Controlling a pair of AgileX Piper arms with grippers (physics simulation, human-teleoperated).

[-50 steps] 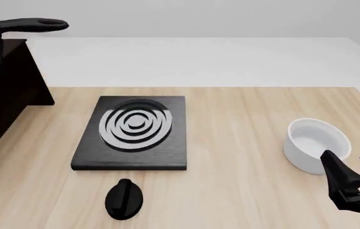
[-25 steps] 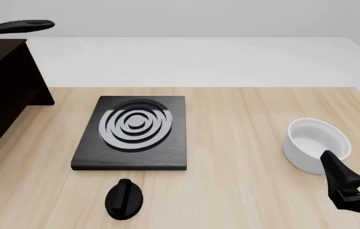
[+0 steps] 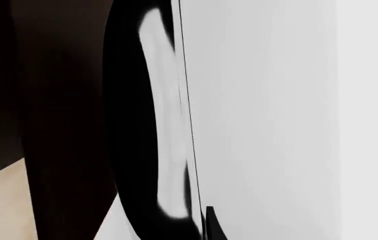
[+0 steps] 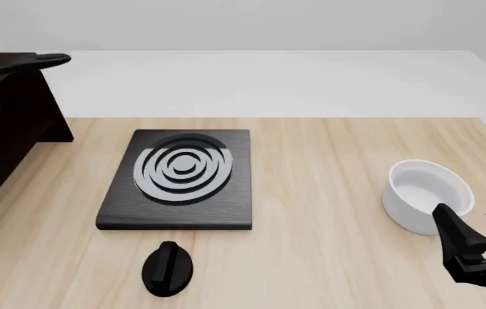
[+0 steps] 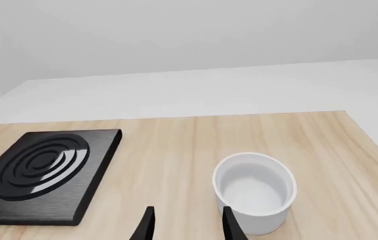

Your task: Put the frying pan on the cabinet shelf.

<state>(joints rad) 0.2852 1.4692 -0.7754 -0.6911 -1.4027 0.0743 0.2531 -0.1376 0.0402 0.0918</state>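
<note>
From my front camera the pan [image 4: 32, 60] shows only as its long black handle, lying level along the top edge of the cabinet [image 4: 11, 122] at the far left of the tabletop [image 4: 329, 212], its tip poking out to the right past the cabinet's corner. The round body of the pan is lost in the dark mass there, so I cannot tell whether it sits flat on the shelf. My left arm is somewhere in that same black area and I cannot pick out its fingers in the front view. The left wrist camera is filled by a glossy black curved surface with a pale streak of reflection, the pan [image 3: 142, 150] seen very close, with dark brown wood [image 3: 55, 125] beside it; the fingers are not clearly visible there either, so I cannot tell whether they are apart or clamped. My right gripper [image 4: 476, 233] hovers at the near right of the tabletop with its fingers [image 5: 147, 225] apart and holding nothing, just on the near side of the white bowl [image 4: 427, 195]. The square stove plate [image 4: 178, 180] with grey rings lies left of centre, and a small black knob [image 4: 168, 269] sits on the wood just in front of it.
</note>
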